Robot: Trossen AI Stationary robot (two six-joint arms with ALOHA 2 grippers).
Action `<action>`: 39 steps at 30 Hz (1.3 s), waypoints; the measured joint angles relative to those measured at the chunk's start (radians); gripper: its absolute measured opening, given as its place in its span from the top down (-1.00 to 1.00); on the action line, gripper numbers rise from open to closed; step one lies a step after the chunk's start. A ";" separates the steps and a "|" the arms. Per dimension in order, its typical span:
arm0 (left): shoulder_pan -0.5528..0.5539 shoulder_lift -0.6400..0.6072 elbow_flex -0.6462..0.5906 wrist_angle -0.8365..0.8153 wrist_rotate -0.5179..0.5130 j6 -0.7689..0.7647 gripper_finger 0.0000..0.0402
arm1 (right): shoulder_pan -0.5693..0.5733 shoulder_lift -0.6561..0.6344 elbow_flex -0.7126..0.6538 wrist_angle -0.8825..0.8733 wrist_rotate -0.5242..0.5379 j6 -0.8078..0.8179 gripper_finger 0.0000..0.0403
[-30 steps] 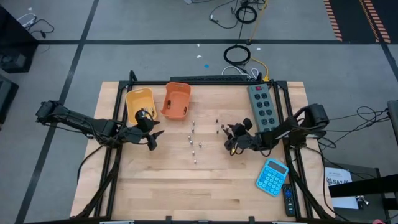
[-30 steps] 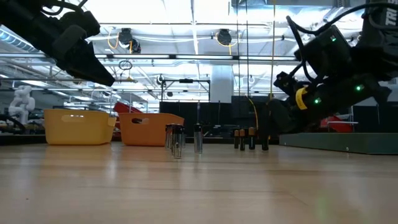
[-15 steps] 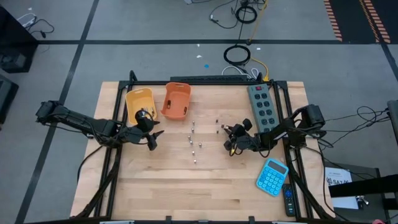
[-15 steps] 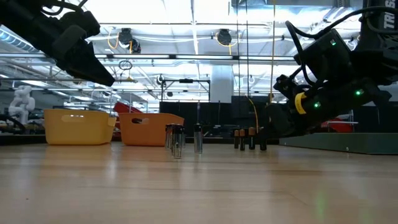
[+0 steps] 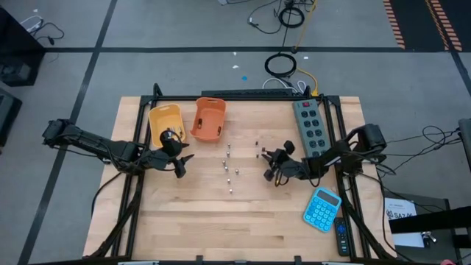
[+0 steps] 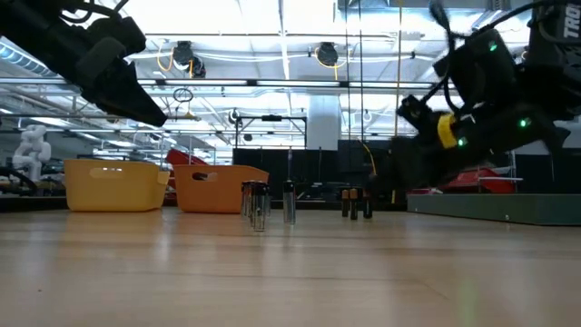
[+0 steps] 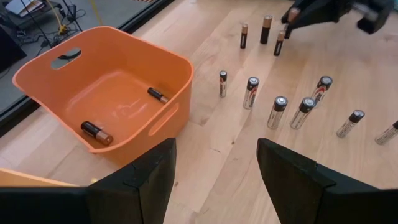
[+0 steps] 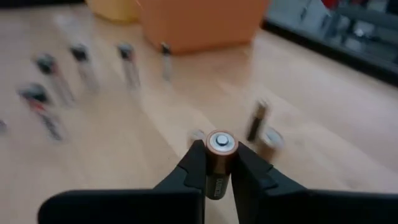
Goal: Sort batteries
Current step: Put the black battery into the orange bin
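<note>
Several silvery batteries (image 5: 229, 168) stand upright mid-table, also visible in the left wrist view (image 7: 278, 112). Beyond them stand three dark batteries (image 7: 262, 32). My right gripper (image 5: 271, 166) hovers by that dark row, shut on one dark copper-topped battery (image 8: 220, 144). The orange bin (image 5: 208, 118) holds two dark batteries lying flat (image 7: 96, 132). Beside it is the yellow bin (image 5: 165, 121). My left gripper (image 5: 182, 163) waits open in front of the bins, above the table (image 7: 214, 168). My right gripper pinches the dark battery between its two fingers (image 8: 193, 165), on the battery's sides just below its top end (image 8: 217, 169). The fingers lie across it. The battery's top faces the wrist camera, and the battery is lifted off the table.
A grey power strip (image 5: 310, 125) lies along the far right. A blue calculator (image 5: 322, 208) sits near the right front corner with a black remote (image 5: 342, 237) beside it. Bare wood spreads across the front half of the table (image 5: 221, 228).
My right gripper has risen from the table with one dark battery. The dark row in the low view has gone from several to three, its right-end battery lifted clear. The left arm has kept still.
</note>
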 joint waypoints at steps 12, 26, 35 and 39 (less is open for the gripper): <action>0.000 0.000 0.000 -0.005 0.000 0.004 -0.17 | -0.052 -0.074 0.387 -0.221 -0.157 -0.506 0.86; 0.000 0.000 0.000 -0.024 -0.017 0.000 -0.17 | -0.351 0.225 0.874 -0.265 -0.612 -0.537 0.81; 0.000 0.000 0.000 -0.058 -0.018 -0.013 -0.17 | -0.458 0.459 1.230 -0.619 -0.751 -0.413 0.52; 0.000 0.000 0.000 -0.073 -0.025 -0.006 -0.17 | -0.462 0.421 1.255 -0.759 -0.745 -0.459 0.26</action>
